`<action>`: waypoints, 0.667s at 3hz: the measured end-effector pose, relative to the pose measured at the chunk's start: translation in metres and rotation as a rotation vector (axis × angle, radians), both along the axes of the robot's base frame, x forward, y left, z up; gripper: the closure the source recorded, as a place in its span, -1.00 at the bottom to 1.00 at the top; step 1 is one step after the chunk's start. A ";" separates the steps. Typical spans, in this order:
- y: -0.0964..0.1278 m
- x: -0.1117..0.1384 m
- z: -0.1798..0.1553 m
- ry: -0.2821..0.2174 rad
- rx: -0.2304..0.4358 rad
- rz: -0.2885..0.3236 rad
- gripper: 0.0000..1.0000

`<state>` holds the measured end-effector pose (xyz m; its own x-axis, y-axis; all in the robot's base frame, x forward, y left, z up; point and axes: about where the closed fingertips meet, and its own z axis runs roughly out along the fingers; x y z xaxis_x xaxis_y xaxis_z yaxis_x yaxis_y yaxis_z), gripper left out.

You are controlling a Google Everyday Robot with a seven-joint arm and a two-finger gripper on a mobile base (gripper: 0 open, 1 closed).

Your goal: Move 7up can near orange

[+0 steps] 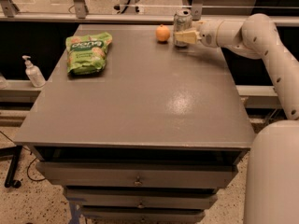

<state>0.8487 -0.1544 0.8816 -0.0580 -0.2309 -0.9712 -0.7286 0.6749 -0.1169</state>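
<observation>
1. The surface [140, 106] carries everything but the bottle; a green snack bag [88, 52] lies well apart on its left side.
2. The gripper [182, 36] reaches along the far edge, fingers opening around the upright 7up can [182, 18].
3. The can sits just beside the orange [162, 33], being released.

One 7up can [181, 18], one orange [162, 33], one snack bag [88, 53], one bottle [33, 73], one hand [181, 35] releasing can

The gripper [186, 36], at one o'clock on the table [140, 106], hides part of the 7up can [181, 19]; the can's print is too small to read.
</observation>
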 end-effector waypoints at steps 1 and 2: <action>-0.003 0.000 -0.004 0.013 -0.003 -0.002 -0.30; -0.004 -0.001 -0.006 0.023 -0.006 0.001 -0.77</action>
